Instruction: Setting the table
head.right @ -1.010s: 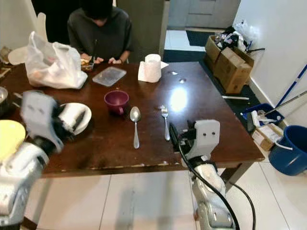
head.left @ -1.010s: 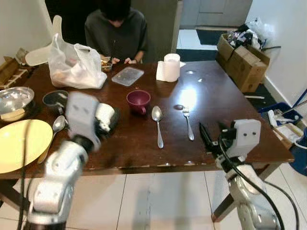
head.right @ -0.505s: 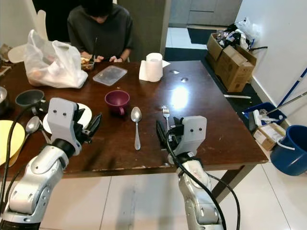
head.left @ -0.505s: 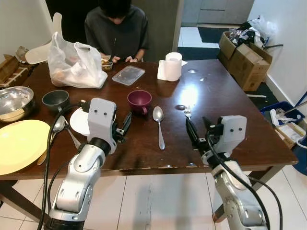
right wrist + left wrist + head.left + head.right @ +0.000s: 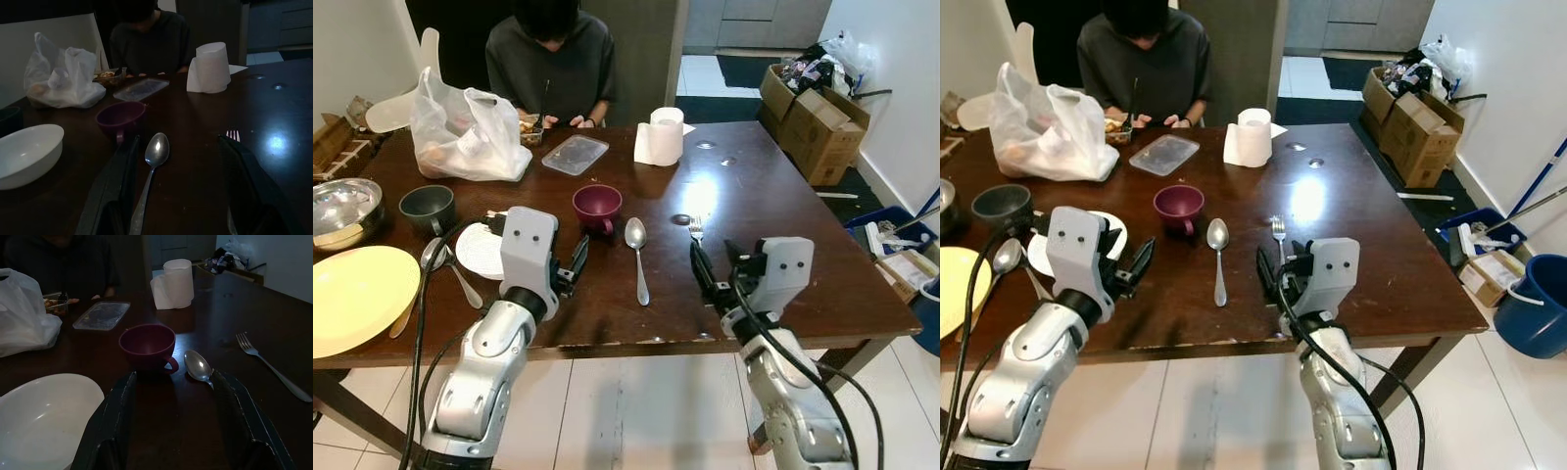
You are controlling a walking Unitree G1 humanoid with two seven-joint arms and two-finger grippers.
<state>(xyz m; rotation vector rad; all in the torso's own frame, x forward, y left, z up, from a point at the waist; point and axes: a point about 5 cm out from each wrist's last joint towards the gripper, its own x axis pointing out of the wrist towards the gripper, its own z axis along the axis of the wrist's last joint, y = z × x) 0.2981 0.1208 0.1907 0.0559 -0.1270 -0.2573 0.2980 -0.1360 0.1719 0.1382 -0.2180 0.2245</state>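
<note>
On the dark wooden table (image 5: 773,196) a maroon cup (image 5: 596,207) stands just beside a spoon (image 5: 636,251), with a fork (image 5: 696,230) further toward the robot's right. The left gripper (image 5: 576,266) hovers low over the table near the cup, its fingers spread wide with nothing between them — the white bowl (image 5: 481,249) sits just beside it. The right gripper (image 5: 713,285) hangs over the near end of the fork, its fingers also wide apart and empty. To the left lie a yellow plate (image 5: 357,297), a second spoon (image 5: 434,255), a dark bowl (image 5: 427,206) and a metal bowl (image 5: 342,204). At the far edge — beside a plastic bag (image 5: 465,129), a clear lid (image 5: 575,155) and a paper towel roll (image 5: 659,138) — a person (image 5: 551,59) sits.
</note>
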